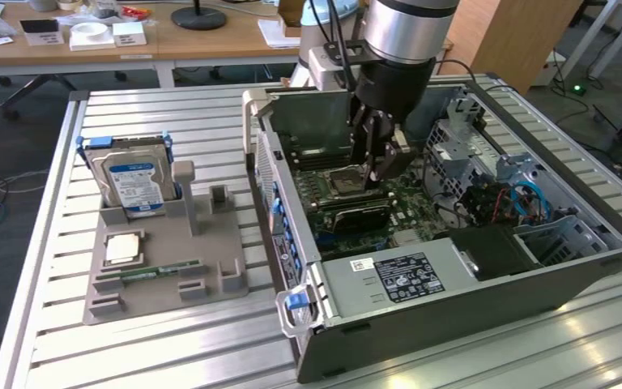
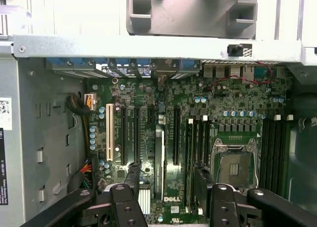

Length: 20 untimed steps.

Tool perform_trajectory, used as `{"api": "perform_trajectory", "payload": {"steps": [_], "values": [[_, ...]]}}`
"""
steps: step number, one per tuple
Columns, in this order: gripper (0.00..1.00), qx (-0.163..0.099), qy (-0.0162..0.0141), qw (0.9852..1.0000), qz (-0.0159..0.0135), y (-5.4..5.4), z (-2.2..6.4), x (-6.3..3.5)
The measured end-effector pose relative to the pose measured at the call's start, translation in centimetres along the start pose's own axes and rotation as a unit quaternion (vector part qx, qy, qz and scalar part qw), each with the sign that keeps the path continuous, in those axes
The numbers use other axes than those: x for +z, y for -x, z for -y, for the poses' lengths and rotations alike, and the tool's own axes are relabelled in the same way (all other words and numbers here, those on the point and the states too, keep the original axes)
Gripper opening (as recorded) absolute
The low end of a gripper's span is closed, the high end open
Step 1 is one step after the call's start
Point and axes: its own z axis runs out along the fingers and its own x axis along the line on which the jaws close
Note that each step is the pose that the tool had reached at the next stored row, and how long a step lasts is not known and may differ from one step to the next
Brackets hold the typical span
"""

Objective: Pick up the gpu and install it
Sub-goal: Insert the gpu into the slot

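1. One open computer case [image 1: 570, 267], on the exterior view's right.
2. One green board [image 2: 148, 103] inside the case.
3. One white slot [image 2: 109, 132] on that board.
4. One empty chip socket [image 2: 234, 162] on that board.
5. One grey holder tray [image 1: 219, 243], on the exterior view's left.
6. One hard drive [image 1: 133, 182], at the tray's far end.
7. One square chip [image 1: 122, 247] on the tray.
8. One thin green stick [image 1: 159, 273], near the chip.
9. One gripper [image 1: 381, 174] with two fingers [image 2: 124, 204].
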Motion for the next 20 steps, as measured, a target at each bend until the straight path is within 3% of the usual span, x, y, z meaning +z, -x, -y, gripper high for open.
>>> {"api": "perform_trajectory", "payload": {"steps": [9,20], "values": [[0.57,0.0,0.0001,1.0,-0.0002,0.0,0.0,-0.2],[0.57,0.0,0.0,1.0,-0.0001,0.1,0.04,-2.59]]}}
